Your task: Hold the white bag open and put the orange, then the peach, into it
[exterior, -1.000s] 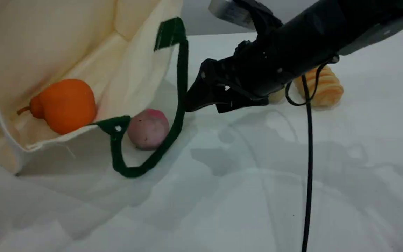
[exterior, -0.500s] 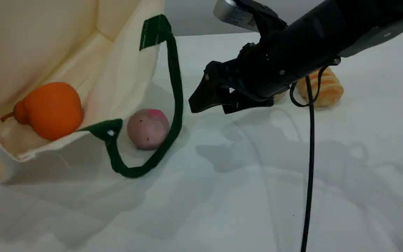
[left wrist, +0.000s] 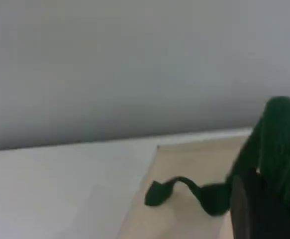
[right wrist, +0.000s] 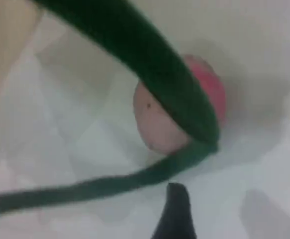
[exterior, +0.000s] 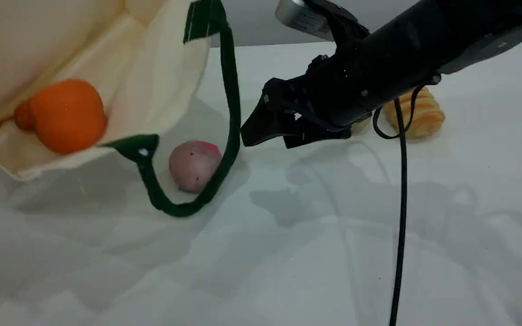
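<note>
The white bag [exterior: 152,90] hangs open at the upper left, its mouth facing the table. The orange [exterior: 66,115] lies inside it on the lower wall. The peach [exterior: 193,165] sits on the table just outside the mouth, ringed by the bag's hanging green handle [exterior: 229,113]. My right gripper [exterior: 265,142] hovers open just right of that handle, empty. In the right wrist view the handle [right wrist: 149,74] crosses in front of the peach [right wrist: 164,124], above my fingertip [right wrist: 177,219]. In the left wrist view my dark fingertip [left wrist: 254,214] presses against the bag's other green handle [left wrist: 279,144], shut on it.
A ridged bread roll [exterior: 417,113] lies behind the right arm at the right. A black cable [exterior: 399,203] hangs from that arm down to the front edge. The table is smooth and white.
The bag has risen and shifted left, carrying the orange up with it and pulling the green handle taller. The peach and the right gripper have hardly moved.
</note>
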Robot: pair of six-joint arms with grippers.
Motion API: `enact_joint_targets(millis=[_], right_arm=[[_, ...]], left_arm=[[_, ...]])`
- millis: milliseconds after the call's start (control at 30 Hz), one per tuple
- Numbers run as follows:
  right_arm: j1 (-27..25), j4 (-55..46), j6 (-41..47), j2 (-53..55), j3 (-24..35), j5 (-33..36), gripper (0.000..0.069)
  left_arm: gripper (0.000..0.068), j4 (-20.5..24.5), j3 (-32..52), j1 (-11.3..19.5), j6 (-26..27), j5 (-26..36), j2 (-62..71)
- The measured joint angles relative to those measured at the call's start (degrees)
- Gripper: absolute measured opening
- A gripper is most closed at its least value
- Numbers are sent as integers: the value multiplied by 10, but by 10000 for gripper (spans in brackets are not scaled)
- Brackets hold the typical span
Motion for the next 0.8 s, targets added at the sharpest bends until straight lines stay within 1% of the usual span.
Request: enact_joint_targets(millis=[67,167,233,300,433,567,800], right_arm=[[0,-2,0,6,0,6,541],[0,-3,0,17,0,22,541],[0,-3,0,24,0,33,541],[0,-3,0,28,0,45,541],[0,-3,0,28,0,46,541],[0,-3,0,28,0,46,541],[0,-3,0,28,0,45,541]], left_arm=[[72,-14,0,24,0,2,0],[72,-17,0,60,13,14,0],[72,-30,0,78,29,17,0],[72,-43,0,90,44,21,0],[72,-44,0,90,49,21,0],[72,-44,0,90,47,-3,0],[72,-47,0,90,42,-6,0]])
